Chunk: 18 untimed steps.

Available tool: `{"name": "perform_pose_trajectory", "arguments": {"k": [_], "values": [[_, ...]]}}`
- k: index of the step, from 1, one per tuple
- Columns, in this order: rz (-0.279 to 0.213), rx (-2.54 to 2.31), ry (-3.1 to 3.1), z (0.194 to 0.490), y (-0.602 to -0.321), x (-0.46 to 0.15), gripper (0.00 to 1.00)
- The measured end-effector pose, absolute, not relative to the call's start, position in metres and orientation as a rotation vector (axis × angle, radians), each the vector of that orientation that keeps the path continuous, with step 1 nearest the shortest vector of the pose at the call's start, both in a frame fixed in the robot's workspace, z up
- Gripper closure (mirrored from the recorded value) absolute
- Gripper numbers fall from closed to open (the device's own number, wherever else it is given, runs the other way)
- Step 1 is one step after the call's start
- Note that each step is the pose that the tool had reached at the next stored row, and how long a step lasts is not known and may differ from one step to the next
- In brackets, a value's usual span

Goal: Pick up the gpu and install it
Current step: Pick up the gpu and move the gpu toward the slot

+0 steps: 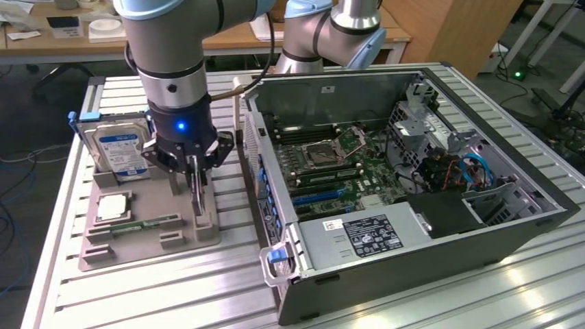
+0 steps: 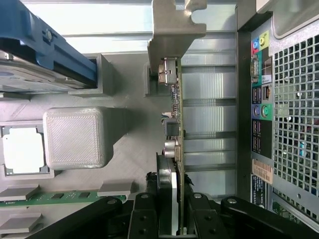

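The gpu stands on its long edge in a slot of the grey holder tray, just off the open computer case on the exterior view's left. In the wrist view the gpu is seen edge-on, its pale metal bracket at the far end. My gripper has come straight down over it. My gripper has one black finger on each face of the card and is shut on it. The card's lower edge still sits in the tray.
A hard drive with a blue-white label stands in a blue bracket at the tray's back. A processor chip and a green memory stick lie in the tray. The case's motherboard is exposed. The case's rear panel is close beside the card.
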<state>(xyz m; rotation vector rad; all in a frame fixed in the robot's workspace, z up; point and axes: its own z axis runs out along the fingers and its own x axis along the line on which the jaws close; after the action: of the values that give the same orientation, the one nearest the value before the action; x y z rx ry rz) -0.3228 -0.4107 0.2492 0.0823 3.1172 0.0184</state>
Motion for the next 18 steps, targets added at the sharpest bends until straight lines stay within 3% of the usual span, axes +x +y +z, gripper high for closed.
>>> {"name": "perform_pose_trajectory", "arguments": {"k": [18], "values": [[0.02, 0.082, 3.117, 0.267, -0.411, -0.323, 0.72]]}}
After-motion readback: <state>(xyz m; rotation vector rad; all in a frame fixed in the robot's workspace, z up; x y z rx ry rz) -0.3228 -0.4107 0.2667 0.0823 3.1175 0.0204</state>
